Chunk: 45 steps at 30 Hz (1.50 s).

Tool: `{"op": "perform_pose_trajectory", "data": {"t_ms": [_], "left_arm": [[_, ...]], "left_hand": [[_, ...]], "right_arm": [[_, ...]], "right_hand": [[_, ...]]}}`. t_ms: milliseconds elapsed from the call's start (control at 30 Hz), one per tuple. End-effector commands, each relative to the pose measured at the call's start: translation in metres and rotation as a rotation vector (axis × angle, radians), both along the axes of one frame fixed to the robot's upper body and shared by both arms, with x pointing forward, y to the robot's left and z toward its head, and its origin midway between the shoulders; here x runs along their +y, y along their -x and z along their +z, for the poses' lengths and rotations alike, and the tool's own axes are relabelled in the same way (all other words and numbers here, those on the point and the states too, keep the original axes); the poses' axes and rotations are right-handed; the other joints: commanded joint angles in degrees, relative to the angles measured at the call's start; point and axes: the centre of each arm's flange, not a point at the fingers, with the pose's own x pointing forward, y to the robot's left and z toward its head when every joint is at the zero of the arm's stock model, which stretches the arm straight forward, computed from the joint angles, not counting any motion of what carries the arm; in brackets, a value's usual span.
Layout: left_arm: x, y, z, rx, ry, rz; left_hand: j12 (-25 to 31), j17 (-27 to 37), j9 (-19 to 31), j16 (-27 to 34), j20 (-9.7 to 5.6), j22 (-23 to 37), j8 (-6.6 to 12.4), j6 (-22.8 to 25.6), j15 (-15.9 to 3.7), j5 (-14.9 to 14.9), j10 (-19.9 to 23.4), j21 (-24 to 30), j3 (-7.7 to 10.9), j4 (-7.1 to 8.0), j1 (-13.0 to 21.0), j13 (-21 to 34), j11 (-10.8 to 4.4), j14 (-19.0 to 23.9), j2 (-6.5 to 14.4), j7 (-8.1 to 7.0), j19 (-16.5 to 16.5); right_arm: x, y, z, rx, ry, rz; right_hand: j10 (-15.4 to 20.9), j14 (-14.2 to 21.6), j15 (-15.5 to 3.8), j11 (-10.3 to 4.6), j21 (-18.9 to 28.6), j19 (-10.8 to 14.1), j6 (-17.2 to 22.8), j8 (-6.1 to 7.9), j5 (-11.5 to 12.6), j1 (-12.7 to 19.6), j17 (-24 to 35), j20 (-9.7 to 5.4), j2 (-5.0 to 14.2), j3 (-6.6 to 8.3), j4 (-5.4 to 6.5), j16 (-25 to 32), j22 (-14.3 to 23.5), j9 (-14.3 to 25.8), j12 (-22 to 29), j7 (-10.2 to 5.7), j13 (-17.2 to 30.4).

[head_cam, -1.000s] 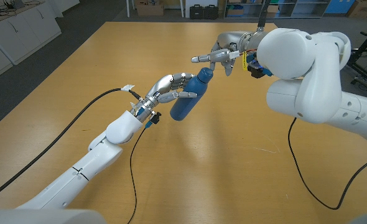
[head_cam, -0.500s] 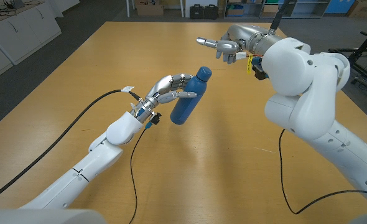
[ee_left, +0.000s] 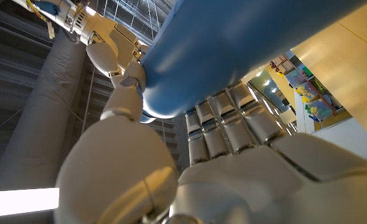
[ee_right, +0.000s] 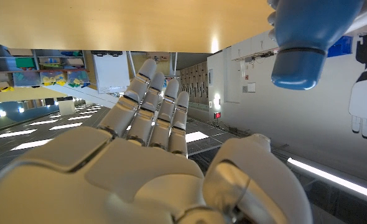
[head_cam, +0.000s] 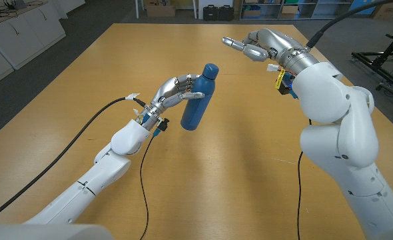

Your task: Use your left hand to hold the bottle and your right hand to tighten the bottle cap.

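Wooden table [head_cam: 250, 167], left hand [head_cam: 173, 93] gripping blue bottle [head_cam: 198, 99] — contents unseen, cap [head_cam: 210, 69] apparently on, right hand [head_cam: 260, 43] apart — fingers spread, empty.

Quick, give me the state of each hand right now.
Left hand: closed around the blue bottle, holding it off the table.
Right hand: open, holding nothing, apart from the bottle cap.

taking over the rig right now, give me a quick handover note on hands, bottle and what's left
Left hand: grips the blue bottle around its body, holding it tilted above the table.
Right hand: open, holds nothing, off to the side of the cap, not touching it.
Done: bottle lifted and held; cap sits on the neck.
Left: draw the right hand further back from the cap. How tight it is now cannot be told.
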Motion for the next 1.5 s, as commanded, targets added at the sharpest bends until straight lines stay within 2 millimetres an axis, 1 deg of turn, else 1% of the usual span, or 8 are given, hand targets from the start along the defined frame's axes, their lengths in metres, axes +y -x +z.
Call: {"op": "perform_pose_trajectory", "data": {"t_ms": [33, 100, 300, 433, 600, 900, 1000, 1500], "left_arm": [[0.007, -0.005, 0.008, 0.013, 0.093, -0.023], [0.010, -0.003, 0.008, 0.016, 0.103, -0.017], [0.027, -0.007, 0.012, 0.026, 0.118, -0.019], [0.039, -0.009, 0.014, 0.011, 0.118, 0.000], [0.044, -0.016, 0.010, 0.026, 0.125, 0.014], [0.049, -0.020, 0.007, 0.018, 0.136, 0.069], [0.049, -0.021, 0.006, 0.021, 0.143, 0.081], [0.050, -0.031, -0.004, 0.043, 0.144, 0.085]], "left_hand": [[0.0, 0.2, 0.4, -0.3, -5.44, 0.1, 0.40, 4.1, -8.73, 0.2, 1.5, -0.3, 4.85, 4.63, 9.2, 0.3, -1.97, -0.2, 11.4, -3.89, -0.6], [0.0, 0.2, 0.4, -0.4, -5.53, 0.1, 0.41, 4.2, -8.77, 0.2, 1.5, -0.4, 4.84, 4.58, 9.3, 0.3, -2.08, -0.4, 11.3, -3.99, -0.7], [0.0, 0.2, 0.4, -0.3, -5.58, 0.1, 0.45, 4.3, -8.75, 0.2, 1.7, -0.4, 4.84, 4.63, 9.3, 0.3, -2.42, -0.4, 11.4, -4.07, -0.8], [0.0, 0.2, 0.4, -0.3, -5.64, 0.1, 0.46, 4.4, -8.77, 0.2, 1.7, -0.4, 4.84, 4.66, 9.3, 0.3, -2.55, -0.3, 11.4, -4.10, -0.8], [0.1, 0.3, 0.4, -0.2, -5.76, 0.1, 0.49, 4.5, -8.79, 0.2, 1.9, -0.4, 4.83, 4.67, 9.4, 0.4, -2.57, -0.3, 11.4, -4.14, -0.8], [0.1, 0.3, 0.4, -0.2, -5.80, 0.1, 0.52, 4.6, -8.76, 0.2, 1.9, -0.4, 4.78, 4.67, 9.4, 0.4, -2.55, -0.3, 11.3, -4.14, -0.8], [0.1, 0.3, 0.4, -0.2, -5.83, 0.1, 0.53, 4.6, -8.75, 0.2, 2.0, -0.4, 4.77, 4.69, 9.4, 0.4, -2.59, -0.2, 11.3, -4.14, -0.8], [0.1, 0.3, 0.4, -0.2, -5.86, 0.1, 0.50, 4.6, -8.75, 0.2, 2.0, -0.5, 4.70, 4.71, 9.4, 0.4, -2.52, -0.3, 11.2, -4.06, -1.0]], "right_arm": [[-0.040, -0.030, -0.034, 0.034, -0.230, 0.409], [-0.041, -0.039, -0.039, 0.027, -0.262, 0.461], [-0.037, -0.061, -0.052, -0.001, -0.376, 0.623], [-0.032, -0.069, -0.061, -0.024, -0.426, 0.658], [-0.030, -0.084, -0.078, -0.021, -0.502, 0.687], [-0.039, -0.114, -0.103, 0.022, -0.591, 0.719], [-0.042, -0.120, -0.108, 0.025, -0.606, 0.713], [-0.047, -0.129, -0.129, 0.087, -0.664, 0.669]], "right_hand": [[-3.4, -3.9, 0.75, 1.80, -1.4, -3.2, -2.8, -1.82, -0.3, 1.2, -0.4, 0.02, 0.79, 0.90, -0.33, -1.6, -0.2, -0.1, -2.2, 1.13, -0.9], [-4.7, -5.5, 1.05, 2.19, -2.0, -4.6, -3.9, -2.60, -0.4, 1.3, -0.6, 0.18, 0.96, 1.22, -0.44, -2.3, -0.3, -0.1, -3.3, 1.48, -1.3], [-5.1, -6.0, 0.74, 2.13, -2.4, -5.3, -3.7, -2.76, -0.4, 1.3, -0.8, -0.02, 1.01, 1.39, -0.51, -2.5, -0.3, -0.1, -3.7, 1.95, -1.6], [-4.8, -6.0, 0.67, 2.06, -2.4, -5.4, -3.2, -2.67, -0.4, 1.4, -0.8, -0.07, 1.03, 1.47, -0.54, -2.5, -0.3, -0.1, -3.7, 2.32, -1.7], [-4.4, -6.1, 0.61, 1.81, -2.6, -5.6, -2.8, -2.63, -0.4, 1.3, -0.9, -0.12, 1.05, 1.54, -0.55, -2.5, -0.4, -0.1, -3.7, 2.45, -1.8], [-4.6, -6.4, 0.70, 1.81, -2.8, -6.1, -2.7, -2.79, -0.4, 1.3, -1.0, -0.24, 1.07, 1.64, -0.55, -2.6, -0.4, -0.1, -4.0, 2.46, -2.0], [-5.0, -6.5, 0.71, 2.04, -2.8, -6.0, -3.4, -3.21, -0.3, 1.2, -1.1, -0.23, 1.10, 1.72, -0.55, -2.6, -0.4, -0.2, -4.3, 1.79, -2.1], [-4.3, -5.6, 0.70, 1.84, -2.6, -5.4, -3.1, -3.39, -0.3, 1.1, -1.1, -0.10, 1.51, 2.09, -0.50, -2.2, -0.4, -0.2, -4.4, 1.57, -2.4]]}}
